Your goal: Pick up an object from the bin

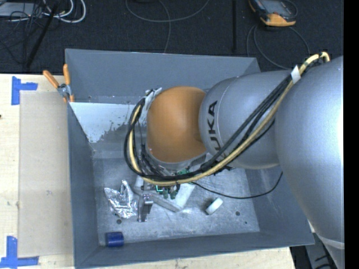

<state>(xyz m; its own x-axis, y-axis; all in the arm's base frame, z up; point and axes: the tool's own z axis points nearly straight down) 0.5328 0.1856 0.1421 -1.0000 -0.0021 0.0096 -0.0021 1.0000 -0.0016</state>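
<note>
My gripper [145, 207] hangs low over the bin's floor, under the arm's orange cover, left of the middle. A crumpled piece of silver foil [122, 200] lies right beside it on its left, touching or nearly so. On its right a flat white-grey piece [170, 202] lies slanted, partly hidden under the wrist. I see nothing held in the gripper.
A small white block [213, 205] lies on the floor to the right. A blue cylinder [114, 239] sits in the front left corner. The arm and its cables cover the middle and the right of the bin.
</note>
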